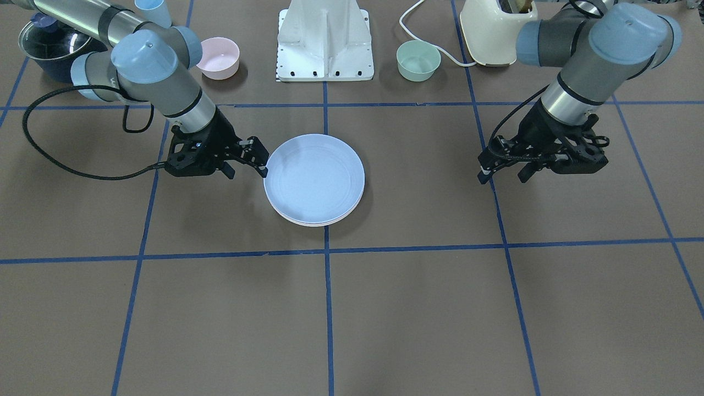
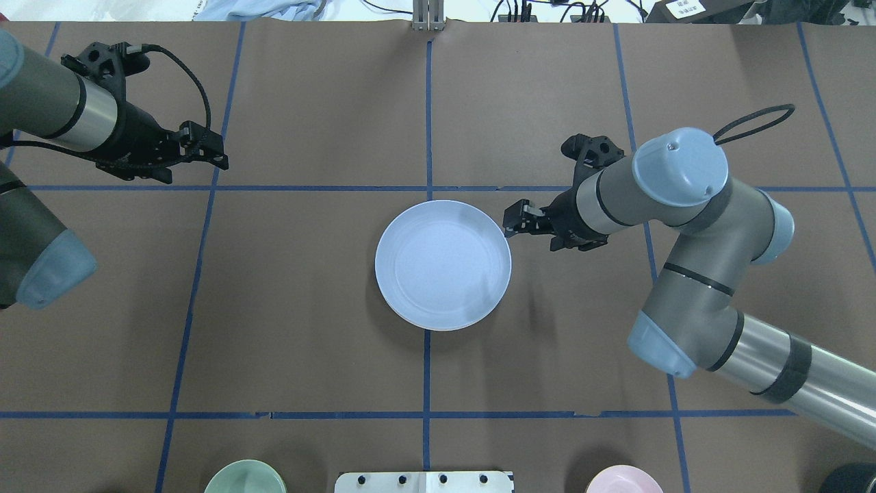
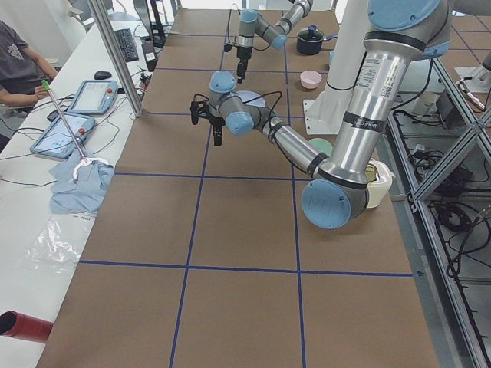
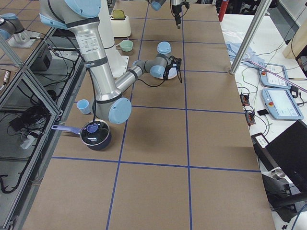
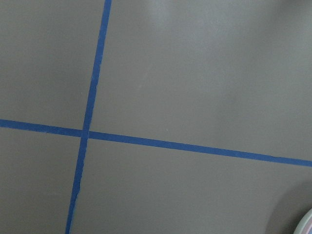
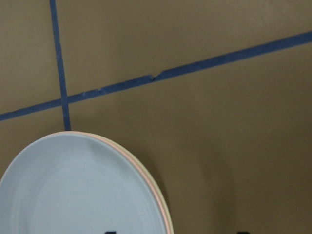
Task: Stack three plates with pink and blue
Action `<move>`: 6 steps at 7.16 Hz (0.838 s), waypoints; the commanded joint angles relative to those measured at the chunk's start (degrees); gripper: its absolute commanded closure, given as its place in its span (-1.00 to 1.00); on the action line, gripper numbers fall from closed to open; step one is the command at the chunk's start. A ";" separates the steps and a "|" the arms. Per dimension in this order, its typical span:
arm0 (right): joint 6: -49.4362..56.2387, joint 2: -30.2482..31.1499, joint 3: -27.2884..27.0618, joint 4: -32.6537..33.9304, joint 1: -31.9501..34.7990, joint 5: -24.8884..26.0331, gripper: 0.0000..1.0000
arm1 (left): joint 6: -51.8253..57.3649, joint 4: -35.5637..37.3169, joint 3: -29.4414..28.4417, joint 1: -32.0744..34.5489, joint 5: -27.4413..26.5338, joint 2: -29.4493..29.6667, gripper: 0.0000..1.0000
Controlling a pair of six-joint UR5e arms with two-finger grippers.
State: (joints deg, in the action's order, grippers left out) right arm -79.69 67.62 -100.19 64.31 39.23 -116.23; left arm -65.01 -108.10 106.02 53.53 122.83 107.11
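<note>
Seemingly finishing | three plates (image 2: 443, 263) sitting stacked, blue topmost | right gripper (image 2: 510, 224) gaping empty beside rim | left gripper (image 2: 222, 154) waiting open, far left

The round light blue plastic plate (image 1: 313, 176) appears smooth and matt, the brown paper table covering (image 1: 440, 308) matt and smooth.

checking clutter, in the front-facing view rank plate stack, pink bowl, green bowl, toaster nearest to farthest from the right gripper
From the right gripper:
1. plate stack, at its fingertips
2. pink bowl, toward the robot
3. green bowl, left arm's side
4. toaster, farther that way
</note>
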 commanded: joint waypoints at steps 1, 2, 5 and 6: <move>17.44 1.37 -0.61 11.21 10.82 -7.40 -1.00 | 15.17 6.72 -0.20 5.93 1.44 -0.67 -1.00; 27.99 4.68 -1.14 15.28 13.40 -7.60 -1.00 | 23.44 9.81 -0.29 9.71 1.45 -2.24 -1.00; 61.03 13.49 0.17 22.31 28.74 -11.01 -1.00 | 51.21 13.97 -5.54 23.06 1.27 -4.53 -1.00; 71.32 15.16 0.26 26.44 33.59 -12.34 -1.00 | 61.57 14.15 -7.13 27.46 1.36 -6.71 -1.00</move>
State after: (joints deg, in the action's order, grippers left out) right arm -21.50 80.47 -100.21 86.01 66.47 -126.67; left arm -15.70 -94.54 101.05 75.53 124.15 102.46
